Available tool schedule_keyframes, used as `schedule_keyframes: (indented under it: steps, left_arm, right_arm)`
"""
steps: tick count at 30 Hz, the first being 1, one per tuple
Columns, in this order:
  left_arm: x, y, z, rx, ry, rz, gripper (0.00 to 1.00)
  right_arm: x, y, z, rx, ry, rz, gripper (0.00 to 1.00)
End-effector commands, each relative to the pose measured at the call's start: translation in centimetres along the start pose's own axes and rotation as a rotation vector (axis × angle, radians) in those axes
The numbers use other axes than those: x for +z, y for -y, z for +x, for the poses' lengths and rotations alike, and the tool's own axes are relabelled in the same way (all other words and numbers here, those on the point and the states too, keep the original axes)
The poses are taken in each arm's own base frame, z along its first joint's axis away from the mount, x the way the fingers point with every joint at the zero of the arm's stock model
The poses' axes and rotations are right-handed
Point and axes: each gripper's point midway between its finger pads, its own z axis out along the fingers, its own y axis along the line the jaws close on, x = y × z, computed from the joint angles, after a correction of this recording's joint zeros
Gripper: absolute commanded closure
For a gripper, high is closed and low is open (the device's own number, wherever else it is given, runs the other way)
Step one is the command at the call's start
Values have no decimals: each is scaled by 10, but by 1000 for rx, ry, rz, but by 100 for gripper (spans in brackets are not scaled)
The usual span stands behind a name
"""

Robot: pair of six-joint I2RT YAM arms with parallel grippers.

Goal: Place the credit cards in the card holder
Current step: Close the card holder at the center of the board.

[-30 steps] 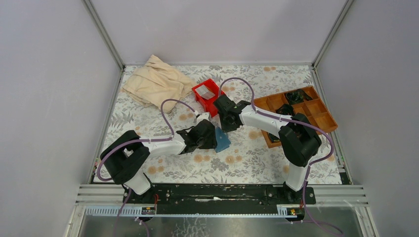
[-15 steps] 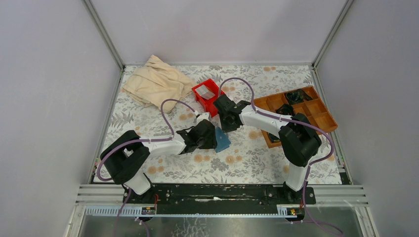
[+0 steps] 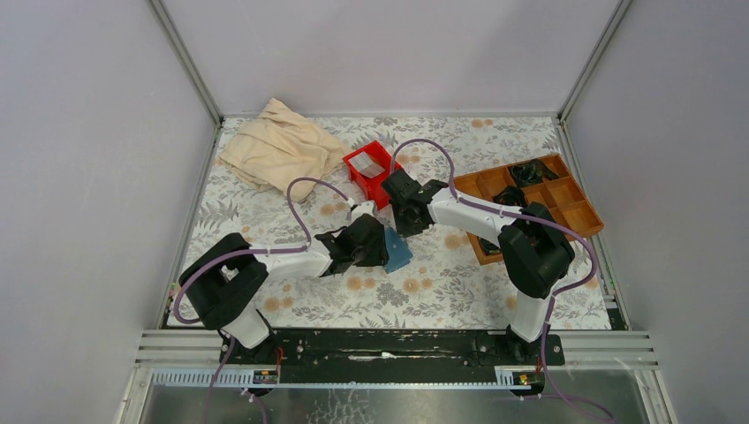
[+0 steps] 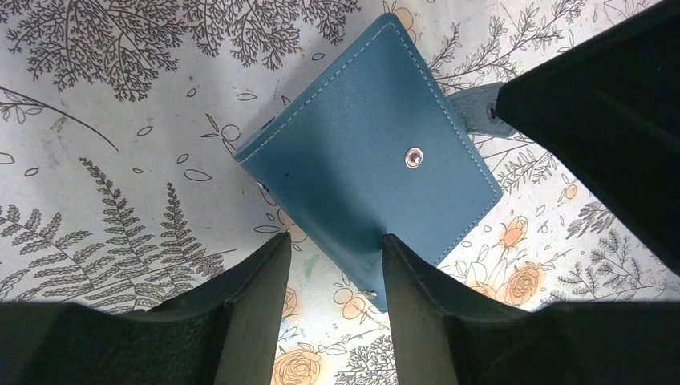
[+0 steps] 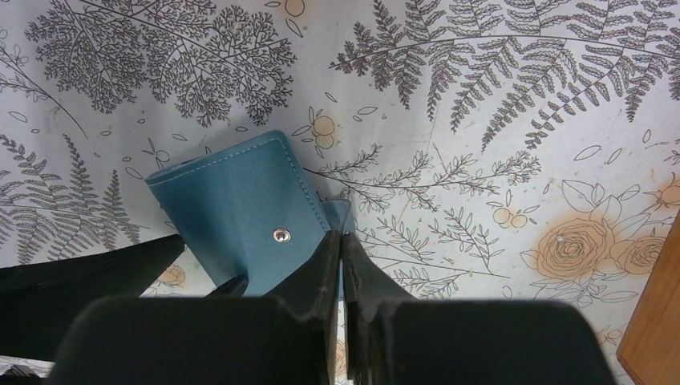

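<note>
The card holder (image 4: 365, 152) is a closed teal wallet lying flat on the floral table, also seen in the top view (image 3: 398, 252) and the right wrist view (image 5: 236, 210). My left gripper (image 4: 333, 245) is open at its near corner. One of its fingertips (image 4: 401, 257) presses on the wallet and the other rests on the cloth beside it. My right gripper (image 5: 341, 234) is shut on the wallet's small snap tab (image 5: 337, 212) at its far edge. Several silver credit cards lie in the red bin (image 3: 357, 177).
A crumpled beige cloth (image 3: 278, 148) lies at the back left. A brown wooden compartment tray (image 3: 578, 216) with dark items stands at the right, behind my right arm. The enclosure walls close in on three sides.
My right gripper's jaws have closed together onto the wallet's tab. Neither arm nor the wallet has visibly shifted.
</note>
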Motion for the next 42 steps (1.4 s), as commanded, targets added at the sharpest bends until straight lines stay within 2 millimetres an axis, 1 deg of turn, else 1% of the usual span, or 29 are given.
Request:
schedule_keyframes:
  steps: [1,8,20,30,42]
  left_arm:
    - [5,-13,21,8,-54,-32,47]
    - [6,-15,24,3,-56,-31,47]
    - [7,-20,25,-9,-54,-37,48]
    - [7,-21,25,-14,-55,-37,49]
    - [7,-23,28,-17,-59,-41,49]
  right_arm:
    - [-17,-2,-9,8,35,-30,93]
    - [-17,-12,-13,1,38,-60,97]
    - [-9,-34,3,-57,7,-79,100]
    - [1,-37,13,-83,-14,-64,100]
    - [1,-44,8,-84,-3,-72,100]
